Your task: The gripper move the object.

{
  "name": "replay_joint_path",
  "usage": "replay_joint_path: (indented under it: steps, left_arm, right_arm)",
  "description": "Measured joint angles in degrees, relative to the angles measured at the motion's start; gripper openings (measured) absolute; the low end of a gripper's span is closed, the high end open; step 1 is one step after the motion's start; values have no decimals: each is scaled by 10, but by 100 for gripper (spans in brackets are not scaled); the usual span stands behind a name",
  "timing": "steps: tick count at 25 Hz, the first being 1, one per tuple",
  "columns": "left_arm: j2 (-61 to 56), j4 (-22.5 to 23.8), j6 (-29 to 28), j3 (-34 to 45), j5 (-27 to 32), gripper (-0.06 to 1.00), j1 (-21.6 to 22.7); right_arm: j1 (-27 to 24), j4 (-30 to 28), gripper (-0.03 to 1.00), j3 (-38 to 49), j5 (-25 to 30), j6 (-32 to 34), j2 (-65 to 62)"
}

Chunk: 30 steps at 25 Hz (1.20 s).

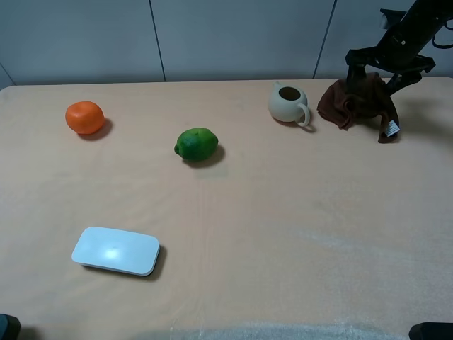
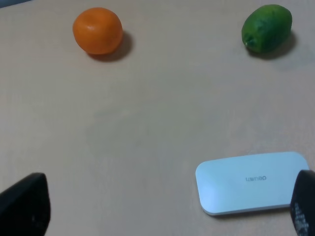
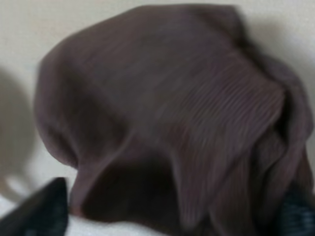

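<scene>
Cloth (image 1: 357,103), dark brown and crumpled into a heap, sits at the far right corner of the pale table (image 1: 283,227), a small white tag showing at its lower edge. The right end effector (image 1: 374,76) hangs directly over it with its black fingers spread wide, one to each side of the heap; whether they touch the fabric cannot be told. From the right wrist camera the cloth (image 3: 162,98) fills nearly the whole picture, its ribbed folds bulging between the two dark fingertips (image 3: 39,214) at the picture's corners. Just beside the cloth, toward the table's middle, stands a cream jug (image 1: 287,103) with its handle turned toward the fabric. A lime (image 1: 196,144) lies near the centre of the table, an orange (image 1: 85,117) well apart from it at the far left, and a white rounded case (image 1: 115,250) rests at the near left. The left end effector (image 2: 162,209) is seen only from its own wrist camera, fingers parted and holding nothing, with the white case (image 2: 251,182) close to one fingertip and the orange (image 2: 97,30) and lime (image 2: 266,27) beyond.
</scene>
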Motion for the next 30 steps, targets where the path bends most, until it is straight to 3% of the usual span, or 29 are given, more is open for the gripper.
replay_joint_path:
  steps: [14, 30]
  left_arm:
    - [0, 0, 0, 0, 0, 99, 0]
    - [0, 0, 0, 0, 0, 99, 0]
  right_arm:
    - [0, 0, 69, 0, 9, -2, -15]
    - [0, 4, 69, 0, 138, -22, -115]
